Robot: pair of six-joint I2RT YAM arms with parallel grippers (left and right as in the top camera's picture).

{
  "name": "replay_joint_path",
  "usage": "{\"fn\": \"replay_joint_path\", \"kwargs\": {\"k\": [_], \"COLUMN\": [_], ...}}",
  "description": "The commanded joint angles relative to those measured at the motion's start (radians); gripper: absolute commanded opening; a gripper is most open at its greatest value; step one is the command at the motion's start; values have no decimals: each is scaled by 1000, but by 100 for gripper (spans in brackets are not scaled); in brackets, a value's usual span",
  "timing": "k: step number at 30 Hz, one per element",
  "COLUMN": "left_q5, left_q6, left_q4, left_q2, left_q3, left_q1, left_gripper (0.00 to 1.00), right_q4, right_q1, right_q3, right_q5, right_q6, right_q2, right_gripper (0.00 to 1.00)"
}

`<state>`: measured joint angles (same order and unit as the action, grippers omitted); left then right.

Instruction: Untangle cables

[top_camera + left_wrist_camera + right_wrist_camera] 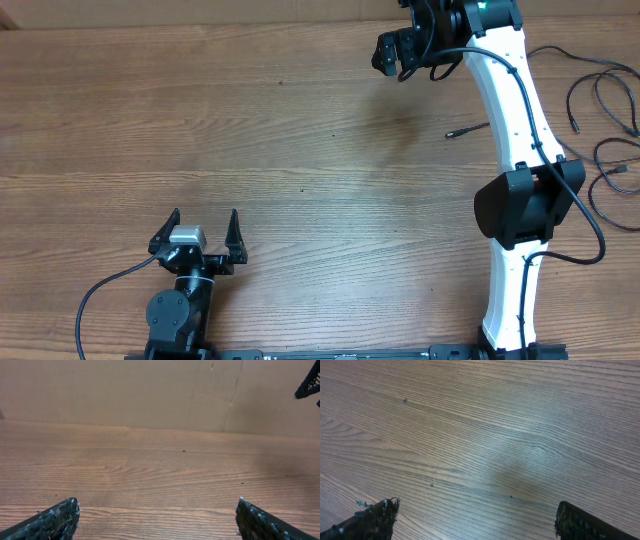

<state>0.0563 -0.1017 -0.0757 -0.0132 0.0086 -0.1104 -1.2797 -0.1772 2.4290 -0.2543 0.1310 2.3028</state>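
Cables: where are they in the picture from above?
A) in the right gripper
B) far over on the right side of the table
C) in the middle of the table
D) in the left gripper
B: the cables lie far over on the right side of the table, while the left gripper and the right gripper are both open and hold nothing.

A wood-grain table (250, 130) runs back to a plain tan wall (125, 390) under soft, even light.
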Motion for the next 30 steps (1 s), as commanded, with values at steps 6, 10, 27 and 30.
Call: {"fn": "replay_joint_path", "kwargs": {"k": [6, 10, 27, 30], "left_q5": [-12, -12, -12, -12], "left_q6": [-11, -11, -11, -11], "left_q4": [0, 0, 0, 0], "left_q2": [9, 9, 9, 9], "left_q3": [-3, -3, -3, -3], "left_q1": [5, 5, 5, 5], "left_gripper": [100, 100, 100, 99], "right_q4": [-17, -34, 65, 116], "right_q1": [1, 1, -13, -14], "right_q3": [20, 20, 10, -66], "right_q5": [9, 8, 18, 18], "right_q6": [-3, -2, 1, 1], "right_q2": [-46, -65, -237, -291], "right_gripper": [100, 100, 100, 100]}}
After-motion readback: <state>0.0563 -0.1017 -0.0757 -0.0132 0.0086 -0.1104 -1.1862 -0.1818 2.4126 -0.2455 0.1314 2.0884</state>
